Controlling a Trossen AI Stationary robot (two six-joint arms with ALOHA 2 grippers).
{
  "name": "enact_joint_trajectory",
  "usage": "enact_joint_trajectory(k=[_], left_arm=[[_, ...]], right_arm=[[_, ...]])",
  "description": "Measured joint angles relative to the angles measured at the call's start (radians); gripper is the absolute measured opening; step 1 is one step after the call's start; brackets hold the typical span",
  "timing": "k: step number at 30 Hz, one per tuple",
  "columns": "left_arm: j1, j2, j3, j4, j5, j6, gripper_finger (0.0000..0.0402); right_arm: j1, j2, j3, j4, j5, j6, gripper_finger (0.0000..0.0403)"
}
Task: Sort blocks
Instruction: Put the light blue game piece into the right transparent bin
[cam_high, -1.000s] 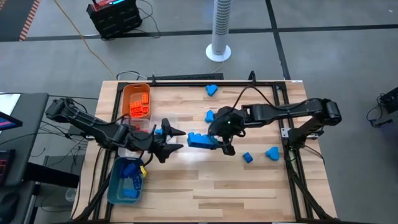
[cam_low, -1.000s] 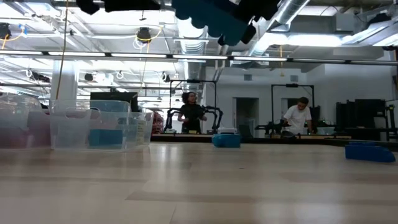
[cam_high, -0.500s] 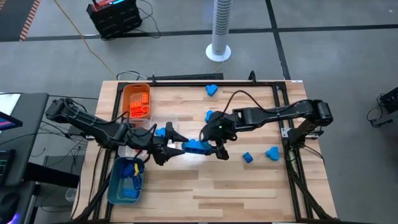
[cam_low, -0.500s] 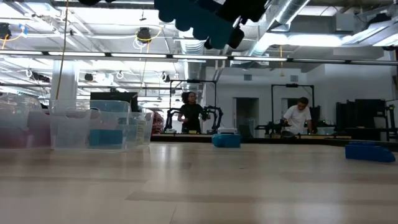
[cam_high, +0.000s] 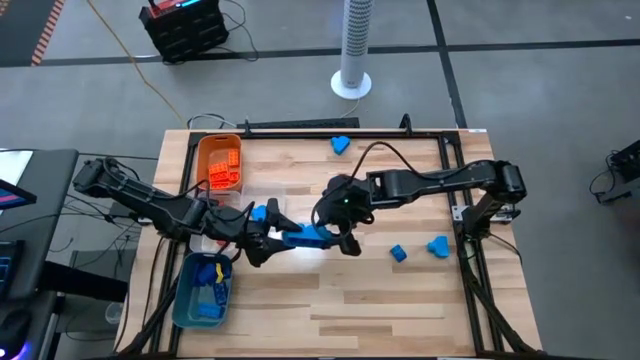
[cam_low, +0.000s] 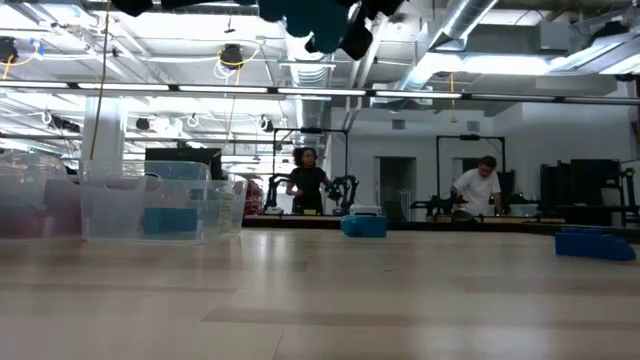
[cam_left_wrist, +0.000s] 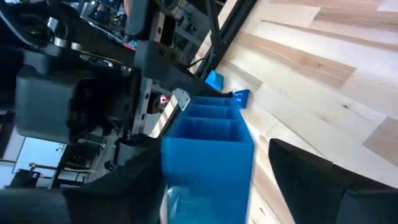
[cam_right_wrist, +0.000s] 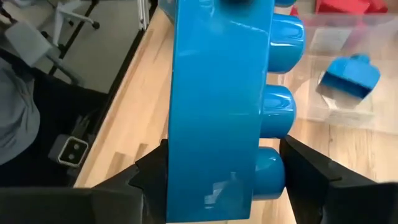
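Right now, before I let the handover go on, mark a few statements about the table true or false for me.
1. The right claw grips a long blue block. True.
2. The orange tray holds blue blocks. False: the blocks in it are orange.
3. Two loose blue blocks lie on the table on the right arm's side of the right claw. True.
4. The left claw waits above the teal tray. False: it is at the long blue block's other end, with a finger on either side of it.
5. The long blue block lies flat on the table. False: it is held up in the air.
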Motion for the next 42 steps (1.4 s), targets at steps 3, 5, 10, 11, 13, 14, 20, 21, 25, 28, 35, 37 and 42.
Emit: enact_joint_trajectory(k=[3,5,10,11,13,14,20,21,25,28,35,37,42], left_arm=[[0.0,0.0,0.0,0.007,-0.001,0.001,0.0235],[0.0,0.015,0.0,0.018,-0.005,0.001,0.0212],[0.001,0.068,0.003,0.041,-0.023,0.044,0.015],[0.0,0.079,0.003,0.043,-0.03,0.05,0.0139],[0.0,0.093,0.003,0.043,-0.044,0.053,0.0125],[0.0,0.094,0.003,0.042,-0.047,0.052,0.0125],[-0.007,0.076,0.002,0.027,-0.049,-0.021,0.0125],[-0.012,0.069,0.001,0.005,-0.049,-0.044,0.0125],[-0.037,0.021,-0.002,-0.135,-0.069,-0.184,0.0125],[-0.043,-0.029,-0.002,-0.298,-0.12,-0.367,0.0125],[0.0,-0.11,-0.002,-0.642,-0.247,-0.844,0.0125],[0.026,-0.112,-0.002,-0.703,-0.28,-0.961,0.0125],[0.123,-0.061,0.0,-0.81,-0.314,-1.114,0.0125]], right_arm=[[-0.003,0.0,0.002,0.027,0.0,0.023,0.0247],[-0.006,0.0,0.002,0.043,0.0,0.041,0.0247],[-0.012,0.001,0.001,0.062,-0.002,0.068,0.0247],[-0.012,0.001,0.0,0.053,-0.002,0.068,0.0247],[-0.013,0.001,-0.001,0.037,-0.001,0.064,0.025],[-0.013,0.001,-0.001,0.028,-0.001,0.061,0.0252],[-0.015,-0.004,0.002,-0.018,0.002,0.046,0.0274],[-0.016,-0.012,0.002,-0.043,0.003,0.04,0.0277],[-0.019,-0.057,0.004,-0.158,0.011,0.01,0.0284],[-0.023,-0.084,0.004,-0.275,0.082,0.009,0.0285],[-0.023,-0.097,-0.013,-0.357,0.272,0.023,0.0286],[-0.027,-0.097,-0.034,-0.339,0.277,0.023,0.0286],[-0.047,-0.095,-0.09,-0.306,0.282,0.025,0.0286]])
